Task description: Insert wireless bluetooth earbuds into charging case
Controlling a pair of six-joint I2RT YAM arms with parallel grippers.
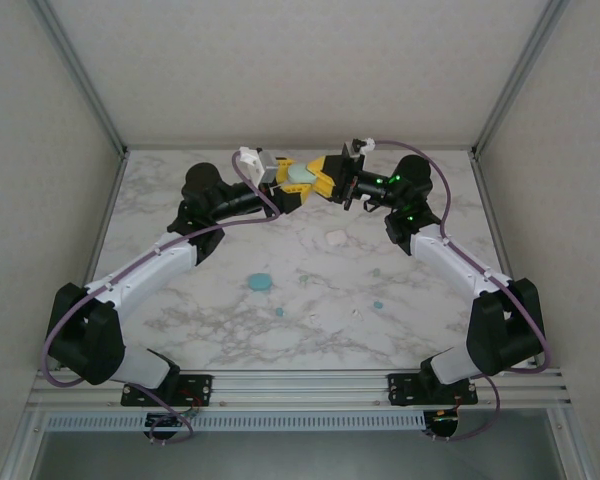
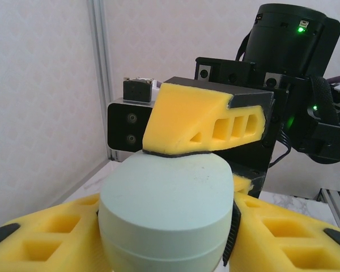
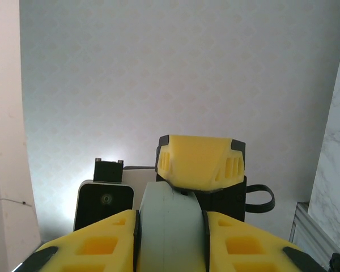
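One pale green case (image 1: 300,175), one teal case (image 1: 259,283), one white case (image 1: 336,238), roughly five earbuds (image 1: 279,311)

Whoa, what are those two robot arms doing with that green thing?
Both arms hold one pale green case between them, above the far side of the table. The left gripper clamps its sides, and the right gripper pinches it too. The case looks closed. Tiny earbuds lie loose on the table, so none has gone into this case yet.
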